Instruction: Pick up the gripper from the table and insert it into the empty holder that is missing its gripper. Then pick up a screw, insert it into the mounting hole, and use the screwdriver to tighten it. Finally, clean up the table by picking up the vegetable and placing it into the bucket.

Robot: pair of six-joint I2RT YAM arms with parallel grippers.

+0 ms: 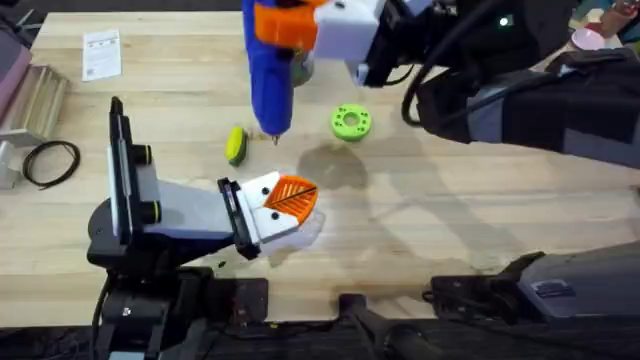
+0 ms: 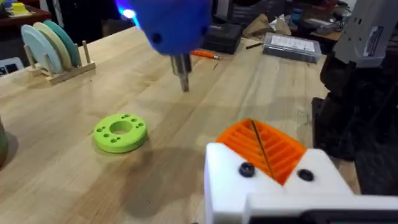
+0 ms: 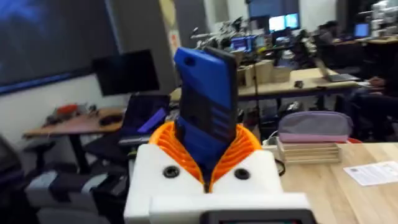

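Pale wood counter [image 1: 480, 230] under the lab lights: the right gripper [image 1: 300, 25], its jaws clamped on the blue screwdriver [image 1: 270, 80], holds the tool upright above the far middle of the counter, metal bit pointing down and hanging clear of the wood. Just beside the bit lies the yellow vegetable [image 1: 236, 144] with its green end, and on the bit's other side a flat green disc [image 1: 351, 122] with holes. Nearer the bases, the left gripper [image 1: 285, 205] rests low over the counter, its ribbed orange pads [image 2: 264, 146] pressed together with nothing between them. At the far edge, seen from the left wrist, a wooden rack [image 2: 59, 71] holds pastel plates on edge. A paper card [image 1: 101, 53] and a coiled black cable [image 1: 50, 162] lie at the left.
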